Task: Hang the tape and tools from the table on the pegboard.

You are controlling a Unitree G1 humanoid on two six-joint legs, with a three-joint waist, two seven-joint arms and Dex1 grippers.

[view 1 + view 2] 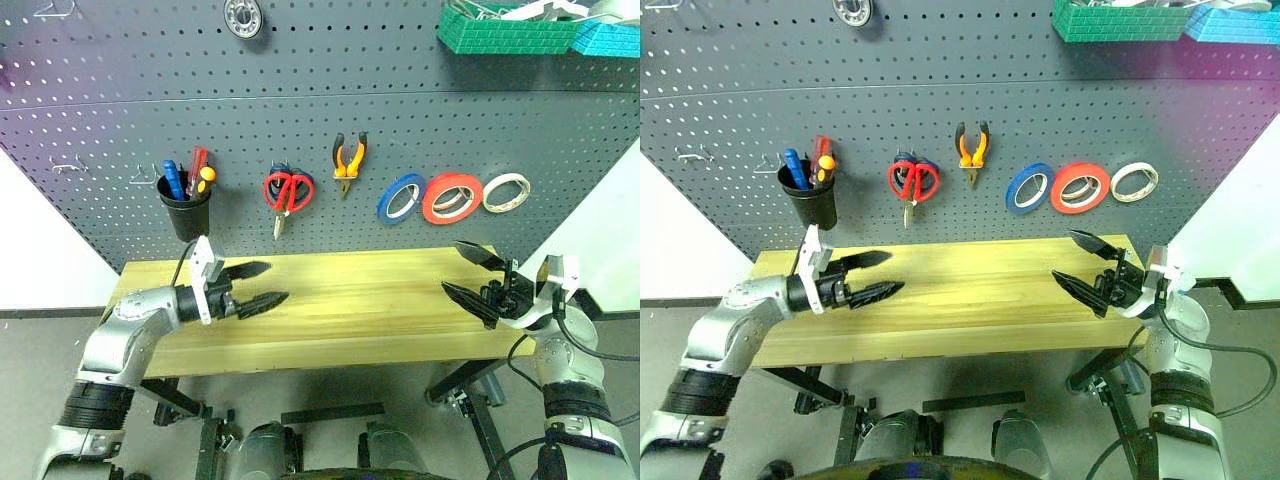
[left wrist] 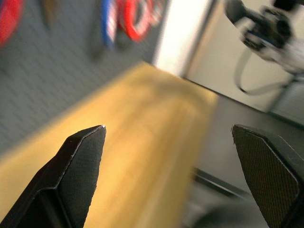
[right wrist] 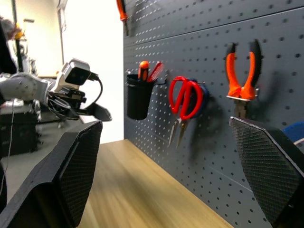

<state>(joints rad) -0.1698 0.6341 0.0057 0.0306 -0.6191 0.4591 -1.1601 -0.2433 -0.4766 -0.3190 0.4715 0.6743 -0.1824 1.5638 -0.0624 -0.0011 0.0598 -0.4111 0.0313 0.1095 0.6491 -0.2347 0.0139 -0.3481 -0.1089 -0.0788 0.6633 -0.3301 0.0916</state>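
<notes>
On the pegboard (image 1: 300, 120) hang the tape (image 1: 452, 197), pliers (image 1: 349, 160) and scissors (image 1: 287, 192), which hide a blue pair behind. Screwdriver (image 1: 172, 180) half-sunk in cup (image 1: 186, 212). Both grippers (image 1: 256, 285) (image 1: 470, 275) released, empty over the bench (image 1: 340, 310).

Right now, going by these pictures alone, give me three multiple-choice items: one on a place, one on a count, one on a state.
1. Where is the red tape?
A. lying on the table
B. on the pegboard, between the blue roll and the whitish roll
C. inside the black cup

2. How many rolls of tape hang on the pegboard?
A. one
B. two
C. three

3. How do the left gripper and the right gripper stand?
A. both open, holding nothing
B. left shut on the pliers
C. right shut on the scissors

Key: 1 B, it hangs between the blue roll and the whitish roll; 2 C, three hang in a row; 3 A, fingers spread over the table.
</notes>
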